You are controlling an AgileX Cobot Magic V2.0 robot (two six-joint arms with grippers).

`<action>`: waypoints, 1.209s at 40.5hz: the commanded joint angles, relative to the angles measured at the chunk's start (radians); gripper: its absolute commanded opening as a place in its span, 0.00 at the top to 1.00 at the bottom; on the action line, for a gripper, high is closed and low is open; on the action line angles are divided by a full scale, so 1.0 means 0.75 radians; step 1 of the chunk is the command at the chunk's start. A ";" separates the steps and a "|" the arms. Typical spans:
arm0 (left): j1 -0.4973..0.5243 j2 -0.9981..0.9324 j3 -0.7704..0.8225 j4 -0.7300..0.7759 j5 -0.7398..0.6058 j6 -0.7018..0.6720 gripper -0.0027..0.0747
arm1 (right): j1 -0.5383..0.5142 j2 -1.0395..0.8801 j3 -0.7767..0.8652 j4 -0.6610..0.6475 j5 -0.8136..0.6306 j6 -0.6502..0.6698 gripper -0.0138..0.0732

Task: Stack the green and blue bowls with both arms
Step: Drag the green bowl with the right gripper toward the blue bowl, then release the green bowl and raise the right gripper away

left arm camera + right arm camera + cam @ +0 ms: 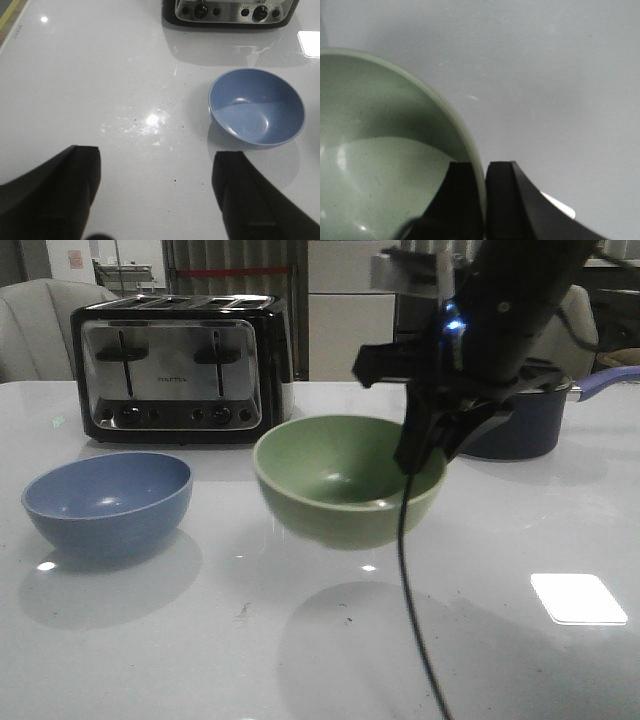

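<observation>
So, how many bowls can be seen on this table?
2. The blue bowl sits on the table's left, in front of the toaster. The green bowl is at the centre, lifted, its rim gripped by the right end effector.

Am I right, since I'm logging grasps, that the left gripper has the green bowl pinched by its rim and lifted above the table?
Not quite: it is the right gripper, not the left. The right wrist view shows its fingers closed on the green bowl rim. The left gripper is open over bare table.
</observation>
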 commanded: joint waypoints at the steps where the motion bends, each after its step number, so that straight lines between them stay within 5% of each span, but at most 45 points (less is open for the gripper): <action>1: 0.000 0.013 -0.046 0.005 -0.101 0.001 0.28 | 0.043 -0.006 -0.040 0.030 -0.074 -0.017 0.76; 10: 0.000 0.013 -0.046 0.005 -0.101 0.001 0.28 | 0.064 0.080 -0.040 0.040 -0.079 -0.017 0.72; 21: 0.000 0.013 -0.046 0.005 -0.101 0.001 0.28 | 0.064 0.068 -0.042 0.010 -0.073 -0.017 0.36; 49: 0.000 0.013 -0.046 0.005 -0.099 0.001 0.28 | 0.141 -0.997 0.592 -0.018 -0.167 -0.182 0.35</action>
